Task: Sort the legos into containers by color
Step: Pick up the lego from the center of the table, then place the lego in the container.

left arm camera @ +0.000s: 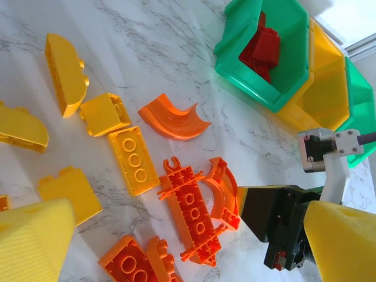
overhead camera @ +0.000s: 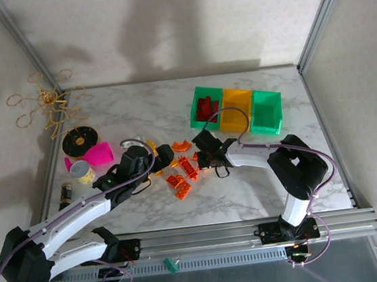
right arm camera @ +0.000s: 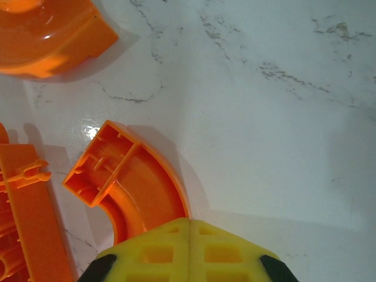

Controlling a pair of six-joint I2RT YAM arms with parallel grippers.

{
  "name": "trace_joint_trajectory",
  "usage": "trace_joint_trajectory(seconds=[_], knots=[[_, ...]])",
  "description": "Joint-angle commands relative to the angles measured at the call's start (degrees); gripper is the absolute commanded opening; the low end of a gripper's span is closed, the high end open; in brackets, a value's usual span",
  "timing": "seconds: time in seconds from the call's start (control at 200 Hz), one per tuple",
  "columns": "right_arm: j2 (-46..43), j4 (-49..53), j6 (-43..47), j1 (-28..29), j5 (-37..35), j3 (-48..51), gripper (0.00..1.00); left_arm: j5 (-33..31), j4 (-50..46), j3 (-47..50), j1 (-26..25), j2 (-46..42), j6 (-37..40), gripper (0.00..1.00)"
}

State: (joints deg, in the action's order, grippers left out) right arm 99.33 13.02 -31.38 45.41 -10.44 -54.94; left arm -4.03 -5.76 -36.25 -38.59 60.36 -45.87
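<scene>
Marble tabletop (overhead camera: 137,106): left jaws spread above legos (left arm camera: 134,160), right jaws pinch curved lego (right arm camera: 135,182).

Bright, even light; soft shadows

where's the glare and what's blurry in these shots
Right wrist: a glare spot on the marble table beside the curved orange brick; left wrist: its own yellow fingers are blurred; top external: broad soft shadows on the back wall.

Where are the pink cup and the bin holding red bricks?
pink cup (overhead camera: 100,152): top external view, its side.
bin holding red bricks (left arm camera: 251,93): left wrist view, its green wall.
</scene>
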Motion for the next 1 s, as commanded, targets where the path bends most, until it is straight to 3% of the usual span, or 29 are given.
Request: trace_joint_trajectory(seconds=[0.0, 0.406, 0.606, 0.796, 0.991], knots=[[-1.1, 1.2, -1.1, 0.1, -1.1, 1.1, 0.0, -1.0, -1.0, 0.5, -0.5, -0.8, 0.0, 1.0], [-10.9, 2.3, -0.8, -5.3, -1.3, 2.2, 0.0, 0.1, 0.2, -1.3, -0.5, 0.2, 0.3, 1.0], [-14.6, 3.5, 2.0, -14.9, -3.5, -1.4, 0.0, 1.5, 1.5, -4.6, -1.1, 3.9, 2.0, 1.0], [-12.5, 1.5, 4.0, -24.1, -5.4, -6.7, 0.0, 3.3, 5.0, -7.3, -1.3, 8.0, 3.0, 1.0], [-2.3, -0.6, 6.8, -28.2, -7.4, -15.4, 0.0, 4.4, 7.7, -10.6, -1.4, 13.1, 3.6, 1.0]])
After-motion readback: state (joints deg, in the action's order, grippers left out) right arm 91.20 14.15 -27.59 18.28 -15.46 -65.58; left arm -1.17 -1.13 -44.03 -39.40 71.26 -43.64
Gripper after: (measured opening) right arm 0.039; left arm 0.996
